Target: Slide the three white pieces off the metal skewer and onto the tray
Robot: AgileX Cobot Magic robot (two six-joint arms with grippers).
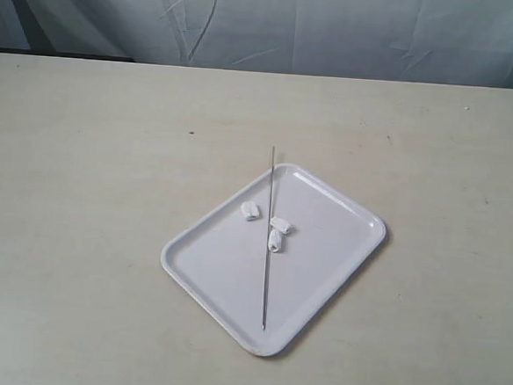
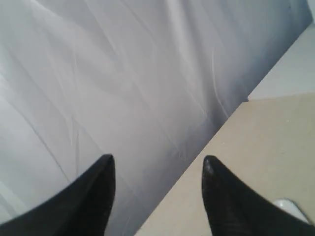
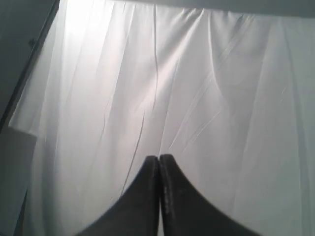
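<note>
In the exterior view the white tray (image 1: 224, 274) lies turned at an angle on the beige table. Three small white pieces (image 1: 250, 211) (image 1: 281, 223) (image 1: 275, 240) lie loose on it near its middle. The thin metal skewer (image 1: 268, 246) lies bare across the tray, its far tip past the rim on the table. Neither arm shows in the exterior view. My left gripper (image 2: 158, 162) is open and empty, aimed at the backdrop and the table's far edge. My right gripper (image 3: 159, 158) is shut with nothing in it, facing the white curtain.
The beige table (image 1: 81, 189) spreads wide around the tray. A wrinkled white curtain (image 1: 338, 26) hangs behind its far edge. A sliver of a white object (image 2: 293, 209) shows by the left gripper's finger.
</note>
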